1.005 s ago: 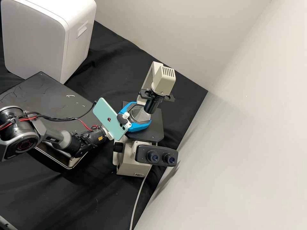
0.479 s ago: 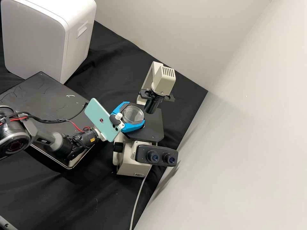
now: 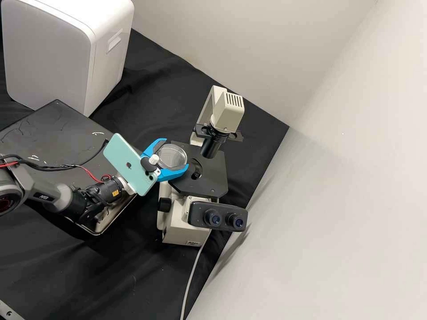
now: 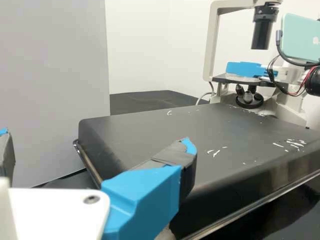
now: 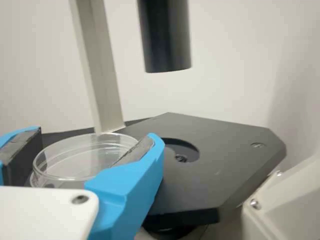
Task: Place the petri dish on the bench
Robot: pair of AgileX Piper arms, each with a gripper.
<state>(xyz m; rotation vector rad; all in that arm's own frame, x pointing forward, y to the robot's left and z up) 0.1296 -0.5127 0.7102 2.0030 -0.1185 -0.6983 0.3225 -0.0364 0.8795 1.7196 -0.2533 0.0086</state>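
Observation:
A clear round petri dish (image 3: 171, 156) sits between the blue fingers of my right gripper (image 3: 168, 160), which is shut on it. The dish is held at the left edge of the microscope's black stage (image 3: 209, 180), clear of the dark condenser tube (image 3: 210, 146). In the right wrist view the dish (image 5: 75, 159) lies between the pads, with the stage opening (image 5: 180, 150) beyond it. My left gripper (image 4: 85, 167) is open with nothing between its fingers, low beside a black slab (image 4: 210, 145). From there the right gripper (image 4: 246, 68) is seen far off at the stage.
The beige microscope (image 3: 189, 222) stands near the bench's right edge, its grey cable (image 3: 191, 275) running forward. A white box (image 3: 58, 49) stands at the back left, with the black slab (image 3: 53, 129) in front of it. A pale wall closes the right side.
My right gripper has drawn back to the left with the petri dish, from under the condenser tube to the stage's left edge. The stage opening is now uncovered.

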